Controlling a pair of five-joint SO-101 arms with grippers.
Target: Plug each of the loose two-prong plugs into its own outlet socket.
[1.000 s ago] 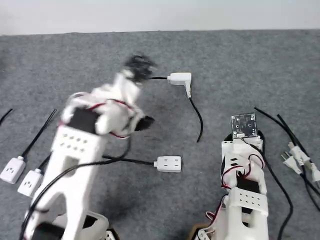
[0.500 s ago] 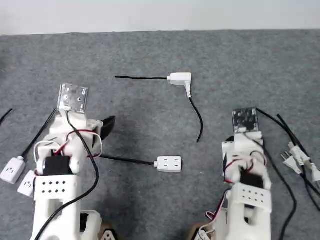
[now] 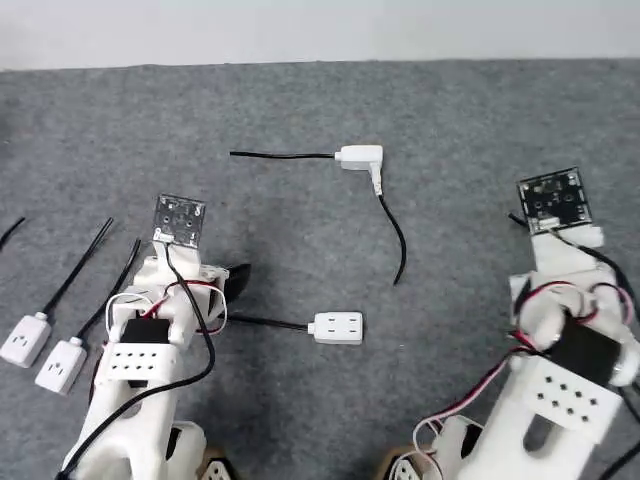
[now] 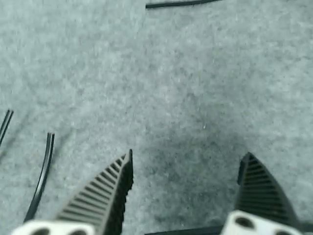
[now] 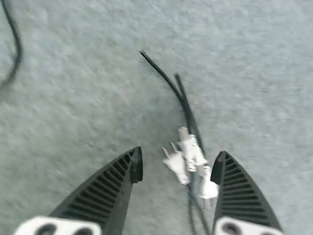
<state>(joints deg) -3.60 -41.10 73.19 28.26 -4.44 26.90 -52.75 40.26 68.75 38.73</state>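
Right pincer [image 5: 178,157] spread, hanging above the loose two-prong plugs [image 5: 191,152]; left pincer [image 4: 188,157] spread, low over the grey table [image 4: 195,98].

grey carpet [image 3: 480,120] covers the work surface; a pale wall [image 3: 320,30] runs along its far edge.

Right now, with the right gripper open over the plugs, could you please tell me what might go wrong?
1. The three plugs lie pressed together under the right gripper, so closing could catch more than one, or none squarely.
2. Their cords run side by side, so lifting one plug may drag the others.
3. The socket lies nearer the other arm, so the carry might snag a cord.
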